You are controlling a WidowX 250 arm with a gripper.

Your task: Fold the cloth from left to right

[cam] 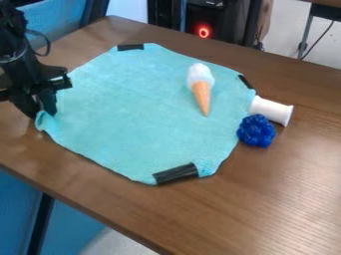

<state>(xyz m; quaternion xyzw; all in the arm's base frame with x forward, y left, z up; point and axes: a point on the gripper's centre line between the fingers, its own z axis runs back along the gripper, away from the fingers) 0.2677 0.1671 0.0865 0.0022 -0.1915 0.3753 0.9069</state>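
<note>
The gripper (40, 112) is at the frame's left, at the curled edge of the cloth (140, 114), which spreads across the centre under the cone (202, 94); how far it is open, or whether it has hold of cloth, I cannot tell.

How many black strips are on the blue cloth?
3. One black strip is at the top edge of the cloth, one at its right edge, one at the bottom edge. Another might hide behind the gripper.
</note>
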